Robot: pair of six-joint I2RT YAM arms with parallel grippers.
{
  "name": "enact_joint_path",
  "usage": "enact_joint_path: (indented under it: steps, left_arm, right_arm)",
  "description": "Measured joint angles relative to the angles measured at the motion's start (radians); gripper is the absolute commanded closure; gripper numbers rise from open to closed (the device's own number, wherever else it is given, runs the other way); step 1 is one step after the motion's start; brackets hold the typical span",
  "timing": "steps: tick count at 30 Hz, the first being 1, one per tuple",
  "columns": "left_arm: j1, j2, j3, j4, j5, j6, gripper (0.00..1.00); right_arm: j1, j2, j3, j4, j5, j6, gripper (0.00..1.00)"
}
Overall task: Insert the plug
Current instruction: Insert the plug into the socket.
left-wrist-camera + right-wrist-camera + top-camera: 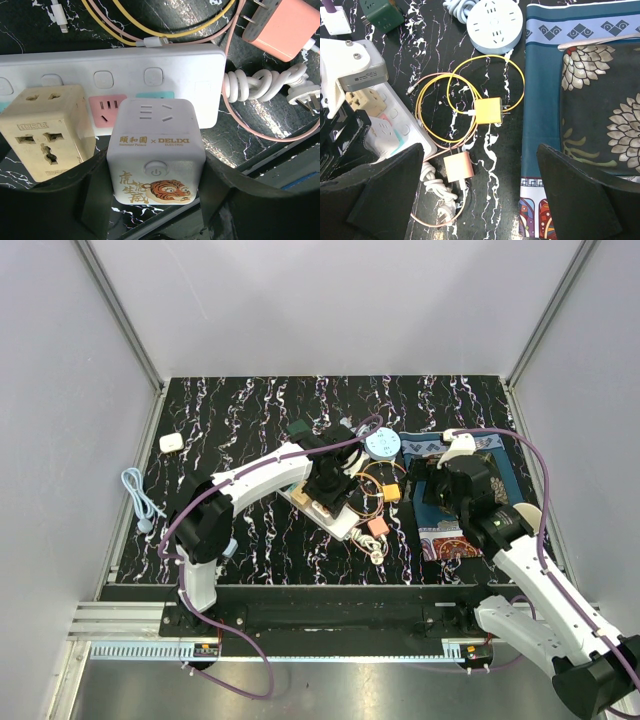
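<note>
A white cube plug (156,150) with a tiger picture stands on the white power strip (190,70), over its teal socket, next to a beige adapter (47,130) plugged into the same strip. My left gripper (156,187) is shut on the cube, one finger on each side. From above, the left gripper (330,485) sits over the strip (338,523). My right gripper (480,190) is open and empty, above the table right of the strip (402,130); it also shows in the top view (440,485).
A pink charger (457,167) and a yellow charger (488,111) lie with looped cables right of the strip. A round white strip (495,20) and a green adapter (382,15) lie behind. A patterned cloth (590,100) covers the right. A blue cable (140,502) lies far left.
</note>
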State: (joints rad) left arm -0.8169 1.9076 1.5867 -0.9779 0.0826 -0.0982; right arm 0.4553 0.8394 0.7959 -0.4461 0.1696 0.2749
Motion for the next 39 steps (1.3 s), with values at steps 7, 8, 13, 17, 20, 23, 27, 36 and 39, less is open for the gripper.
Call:
enact_joint_path:
  steps: [7,8,13,17,20,23,27,36,39]
  left_arm:
    - [0.0,0.002,0.0,0.0,0.0,0.0,1.0]
    - [0.0,0.002,0.0,0.0,0.001,-0.001,1.0]
    - [-0.001,0.003,0.0,0.0,0.001,-0.013,1.0]
    - [-0.001,0.003,0.0,-0.001,0.0,-0.033,1.0]
    - [-0.001,0.003,0.0,-0.001,0.0,-0.049,1.0]
    - [-0.001,0.003,0.0,-0.001,0.002,-0.065,1.0]
    - [-0.008,0.008,0.0,0.001,0.011,-0.083,1.0]
    - [-0.009,0.008,0.0,0.001,0.007,-0.094,1.0]
    - [-0.012,0.008,0.002,0.0,0.0,-0.094,1.0]
  right_arm:
    - [0.0,0.004,0.0,0.002,-0.006,-0.003,0.0]
    - [0.0,0.005,0.0,0.003,-0.006,-0.003,0.0]
    - [0.0,0.01,0.0,0.007,-0.007,-0.003,0.0]
    - [0.0,0.013,0.0,0.007,-0.008,-0.007,0.0]
    - [0.0,0.018,0.0,0.007,-0.014,-0.01,0.0]
    - [0.0,0.023,0.0,0.008,-0.018,-0.01,0.0]
    - [0.0,0.026,0.0,0.008,-0.032,-0.01,0.0]
    - [0.0,0.026,-0.006,0.013,-0.046,-0.01,0.0]
    - [0.0,0.027,-0.006,0.015,-0.056,-0.01,0.0]
